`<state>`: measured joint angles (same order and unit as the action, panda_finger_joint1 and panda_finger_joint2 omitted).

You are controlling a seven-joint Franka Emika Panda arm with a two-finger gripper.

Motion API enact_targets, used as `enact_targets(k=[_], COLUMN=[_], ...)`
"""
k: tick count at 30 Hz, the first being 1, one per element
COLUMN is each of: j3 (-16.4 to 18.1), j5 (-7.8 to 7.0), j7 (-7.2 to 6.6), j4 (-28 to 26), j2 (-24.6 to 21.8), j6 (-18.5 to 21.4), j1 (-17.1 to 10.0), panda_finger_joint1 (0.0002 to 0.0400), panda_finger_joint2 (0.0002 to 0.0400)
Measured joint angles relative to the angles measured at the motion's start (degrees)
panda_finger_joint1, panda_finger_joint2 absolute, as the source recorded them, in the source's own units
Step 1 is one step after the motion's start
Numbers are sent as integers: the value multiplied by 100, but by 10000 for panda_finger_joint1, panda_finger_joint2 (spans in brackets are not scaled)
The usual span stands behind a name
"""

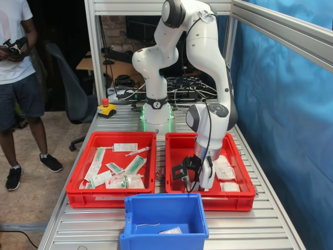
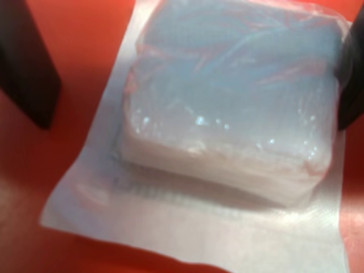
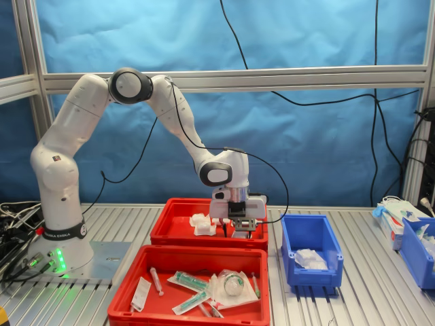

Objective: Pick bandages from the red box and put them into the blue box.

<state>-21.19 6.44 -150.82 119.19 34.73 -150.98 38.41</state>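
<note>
While the gripper (image 2: 187,74) stands open, a bandage (image 2: 227,108) (clear-wrapped) lies below its fingers (image 2: 25,62).

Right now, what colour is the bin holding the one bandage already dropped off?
Bright blue, clearest in the second exterior view.

wrist view: bandage (image 2: 227,114) blurred, wrapper cut off at edge | fingers (image 2: 25,62) cropped | exterior views: fingertips hidden by red box (image 3: 204,239) rim

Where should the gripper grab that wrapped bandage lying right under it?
Across the raised, cushiony pad of the bandage, coming straight down from above. It lies flat on the red box floor, and the thin wrapper margin offers little hold. The fingers are still above it.
</note>
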Motion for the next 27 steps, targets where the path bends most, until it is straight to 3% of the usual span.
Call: enact_targets(k=[15, 16, 19, 20, 24, 25, 27], j3=[0, 0, 0, 0, 0, 0, 0], j5=[0, 0, 0, 0, 0, 0, 0], j7=[0, 0, 0, 0, 0, 0, 0], j4=[0, 0, 0, 0, -3, -4, -8], j2=[1, 1, 1, 1, 3, 3, 3], j6=[0, 0, -6, -7, -15, -17, -22], j1=[0, 0, 0, 0, 0, 0, 0], panda_finger_joint1=[386, 338, 338, 288, 288, 238, 238], panda_finger_joint2=[386, 338, 338, 288, 288, 238, 238])
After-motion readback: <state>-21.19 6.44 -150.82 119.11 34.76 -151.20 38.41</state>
